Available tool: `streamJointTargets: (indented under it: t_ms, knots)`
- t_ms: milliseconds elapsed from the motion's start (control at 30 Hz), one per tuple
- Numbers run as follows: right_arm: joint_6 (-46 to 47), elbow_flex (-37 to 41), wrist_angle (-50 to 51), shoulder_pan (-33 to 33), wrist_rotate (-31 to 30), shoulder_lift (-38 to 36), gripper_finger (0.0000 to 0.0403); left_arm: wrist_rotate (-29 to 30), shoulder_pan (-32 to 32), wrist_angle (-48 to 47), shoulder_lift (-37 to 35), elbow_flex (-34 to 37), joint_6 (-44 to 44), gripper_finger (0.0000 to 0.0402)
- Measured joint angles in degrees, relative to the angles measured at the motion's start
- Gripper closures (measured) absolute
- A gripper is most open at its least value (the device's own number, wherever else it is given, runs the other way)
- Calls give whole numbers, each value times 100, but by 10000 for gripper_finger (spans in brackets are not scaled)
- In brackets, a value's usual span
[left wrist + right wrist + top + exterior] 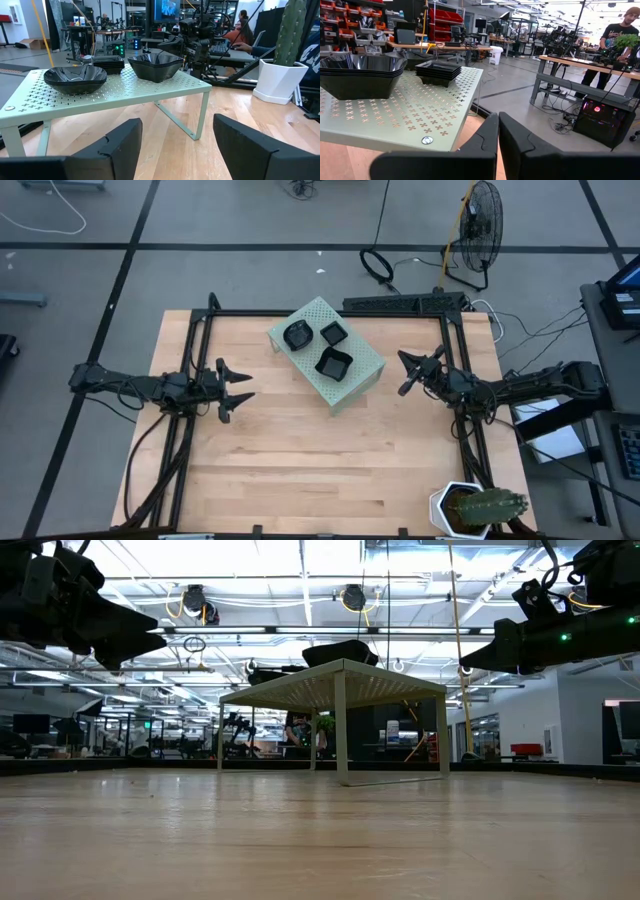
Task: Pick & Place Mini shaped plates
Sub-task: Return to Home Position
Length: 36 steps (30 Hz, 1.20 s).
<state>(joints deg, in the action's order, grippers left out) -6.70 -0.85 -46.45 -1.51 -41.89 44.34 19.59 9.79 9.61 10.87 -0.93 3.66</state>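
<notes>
Cactus pot (452, 505): white, faceted, rigid; stands at the table's near right corner, well apart from the work area.
Table (300, 470): pale wood planks in a dark frame, matte and flat.
Left gripper (177, 122): hangs above the table near its left edge, facing the shelf; dark tapered fingers partly open, holding nothing.
Right gripper (498, 125): hangs above the table near its right edge, facing the shelf; fingers closed together, holding nothing.
Arm posture: judged a rest pose, both arms set clear of the shelf so nothing gets knocked.
Pale green perforated shelf (360, 380): thin sheet metal on slim legs, cross-shaped holes, turned at an angle; stands mid-table toward the far edge.
Mini shaped plates (334, 364): glossy black, hard, thin-walled; sorted by shape into three nested stacks, apart from one another.
Wavy-edged square stack: at the shelf's middle.
Round stack (297, 334): by the shelf's left corner.
Small-square stack (333, 332): beside the round stack, nearer the shelf's far long edge.
Task state: judged complete; no plate shows on the table.
</notes>
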Motion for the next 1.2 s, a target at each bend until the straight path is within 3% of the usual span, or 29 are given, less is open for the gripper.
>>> streamJointTargets:
  t_ms: [400, 867, 1200]
  knots:
    - [1, 0, 2, 1, -2, -2, 399, 0, 1, 1, 0, 0, 0, 133]
    - [2, 0, -1, 2, 0, -2, 399, 0, 0, 1, 0, 0, 0, 155]
    - [0, -2, -1, 1, -1, -1, 399, -1, 0, 1, 0, 0, 0, 138]
